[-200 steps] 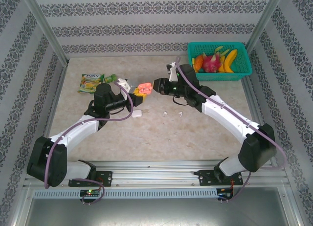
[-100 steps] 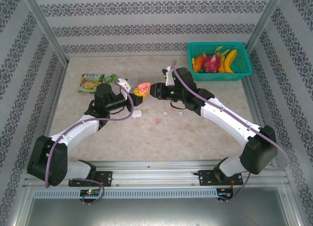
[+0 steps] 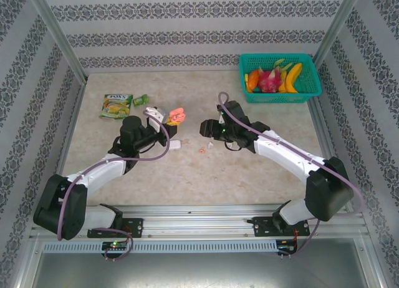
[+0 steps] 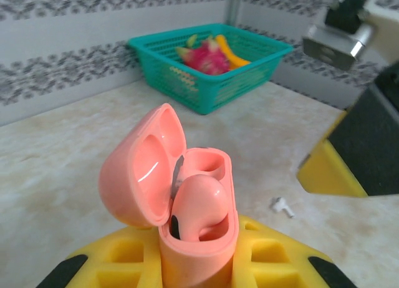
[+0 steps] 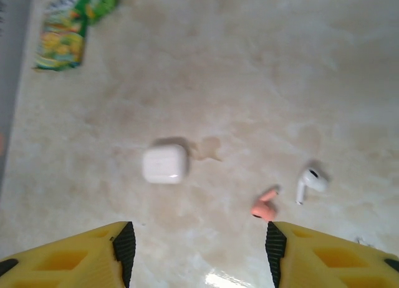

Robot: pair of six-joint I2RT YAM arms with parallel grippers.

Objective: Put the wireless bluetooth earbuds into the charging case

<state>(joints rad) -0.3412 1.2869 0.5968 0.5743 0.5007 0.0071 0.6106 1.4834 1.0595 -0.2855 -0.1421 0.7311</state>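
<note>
Left gripper (image 3: 173, 121) fingers are clamped on an open salmon-pink pebble-shaped plastic charging case (image 4: 201, 254), lid tipped back, with a seated salmon-pink earbud (image 4: 196, 204) in one socket. Right gripper (image 5: 196, 244) fingers are spread apart over the beige table (image 5: 249, 63), holding nothing. Just ahead of its right finger lies a loose salmon-pink stemmed earbud (image 5: 265, 207), with a tiny white stemmed earbud (image 5: 310, 182) just beside it and a closed white rounded case (image 5: 165, 164) ahead nearer the left finger.
</note>
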